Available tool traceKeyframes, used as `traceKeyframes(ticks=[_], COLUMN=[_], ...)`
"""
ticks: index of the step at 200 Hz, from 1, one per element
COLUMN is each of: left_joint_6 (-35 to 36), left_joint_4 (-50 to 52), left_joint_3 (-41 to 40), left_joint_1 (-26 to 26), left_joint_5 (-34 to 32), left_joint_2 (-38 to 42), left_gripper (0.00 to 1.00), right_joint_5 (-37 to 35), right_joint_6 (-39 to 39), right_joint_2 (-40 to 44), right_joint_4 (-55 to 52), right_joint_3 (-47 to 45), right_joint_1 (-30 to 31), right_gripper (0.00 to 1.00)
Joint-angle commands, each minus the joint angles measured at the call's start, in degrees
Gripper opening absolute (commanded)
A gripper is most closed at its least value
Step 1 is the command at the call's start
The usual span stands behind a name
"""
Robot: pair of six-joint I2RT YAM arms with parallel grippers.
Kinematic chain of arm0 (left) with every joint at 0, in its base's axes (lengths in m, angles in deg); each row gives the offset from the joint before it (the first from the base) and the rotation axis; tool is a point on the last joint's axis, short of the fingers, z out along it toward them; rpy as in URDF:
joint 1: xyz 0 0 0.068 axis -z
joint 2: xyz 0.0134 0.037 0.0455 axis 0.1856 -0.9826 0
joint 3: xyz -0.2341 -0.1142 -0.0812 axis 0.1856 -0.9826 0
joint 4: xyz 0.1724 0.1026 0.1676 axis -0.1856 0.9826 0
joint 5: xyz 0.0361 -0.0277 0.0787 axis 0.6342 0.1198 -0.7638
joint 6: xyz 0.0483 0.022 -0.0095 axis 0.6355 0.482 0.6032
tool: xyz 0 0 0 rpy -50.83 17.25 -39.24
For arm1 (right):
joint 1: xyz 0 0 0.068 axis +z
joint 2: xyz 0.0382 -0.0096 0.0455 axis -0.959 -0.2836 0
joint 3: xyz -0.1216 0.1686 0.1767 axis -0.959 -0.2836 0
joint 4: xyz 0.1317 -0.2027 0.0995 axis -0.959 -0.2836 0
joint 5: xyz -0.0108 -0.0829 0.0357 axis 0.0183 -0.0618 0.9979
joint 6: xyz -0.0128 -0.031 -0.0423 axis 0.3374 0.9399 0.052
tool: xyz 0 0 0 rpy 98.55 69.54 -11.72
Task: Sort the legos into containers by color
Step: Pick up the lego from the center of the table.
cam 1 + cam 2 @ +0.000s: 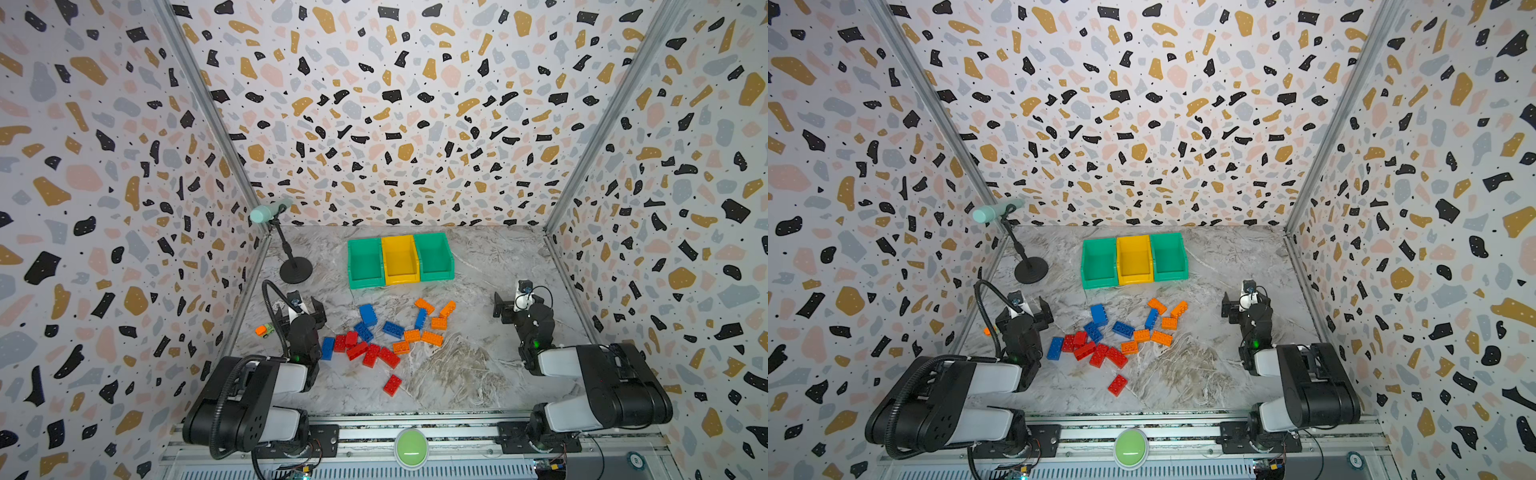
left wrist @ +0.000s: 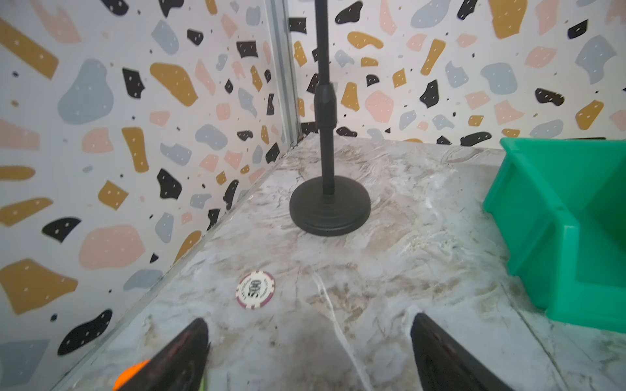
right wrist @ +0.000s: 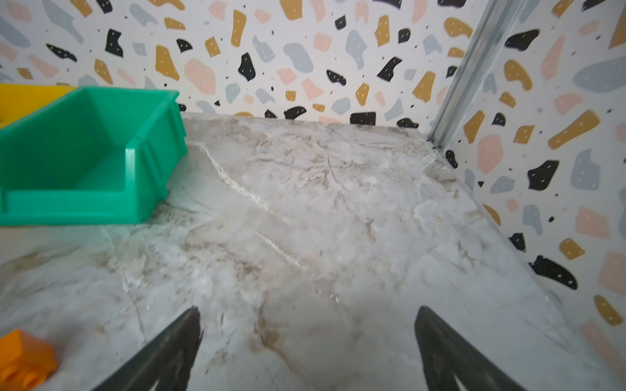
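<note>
A round green button sits nearest the viewer on the front rail, between the bases of two black-and-white robot arms. On the marble-patterned table just beyond, one red brick lies alone.

Past it, the legos lie loose on the middle of the table. The red bricks cluster toward the left, the blue bricks lie in the centre, and the orange bricks lie toward the right.

The left gripper is just left of the red cluster, its jaws spread with nothing between them. A small orange-and-green toy car sits just left of it, and a poker chip lies on the table ahead of it.

The right gripper is well to the right of the orange bricks, its jaws also apart and holding nothing.

Farther back on the left stands a black microphone stand. At the far end, the containers stand side by side in a row: a left green bin, a yellow bin and a right green bin.
</note>
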Motion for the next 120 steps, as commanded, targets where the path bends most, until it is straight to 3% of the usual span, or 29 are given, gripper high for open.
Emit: traceKeyframes(ticks=[1, 28, 46, 68, 84, 120], left_joint_6=[1.1, -3.3, -8.0, -12.4, -12.5, -10.9], left_joint_4=[12.5, 14.5, 20.6, 26.8, 28.6, 32.4], left_joint_3=[8.8, 11.7, 15.1, 16.2, 14.4, 13.4], left_joint_1=[0.0, 0.4, 1.1, 4.2, 10.6, 31.3], left_joint_5=[1.0, 3.1, 5.3, 5.6, 1.9, -8.2], left_joint_2=[5.4, 14.6, 19.6, 24.7, 27.7, 27.5], left_gripper=[0.90, 0.95, 0.95, 0.95, 0.99, 1.00], right_joint_5=[-9.1, -17.2, -14.0, -10.7, -10.4, -13.1], right_joint_6=[-2.4, -13.3, -18.6, -15.9, -16.7, -19.3], right_joint_2=[6.4, 9.9, 8.7, 6.2, 3.6, -2.0], right_joint_4=[-13.0, -24.2, -39.0, -46.5, -54.9, -69.5], right_joint_3=[7.2, 13.5, 21.9, 27.6, 34.3, 44.2], right_joint_1=[4.3, 11.7, 13.2, 16.9, 20.3, 27.5], right_gripper=[0.99, 0.99, 0.99, 0.99, 0.99, 0.96])
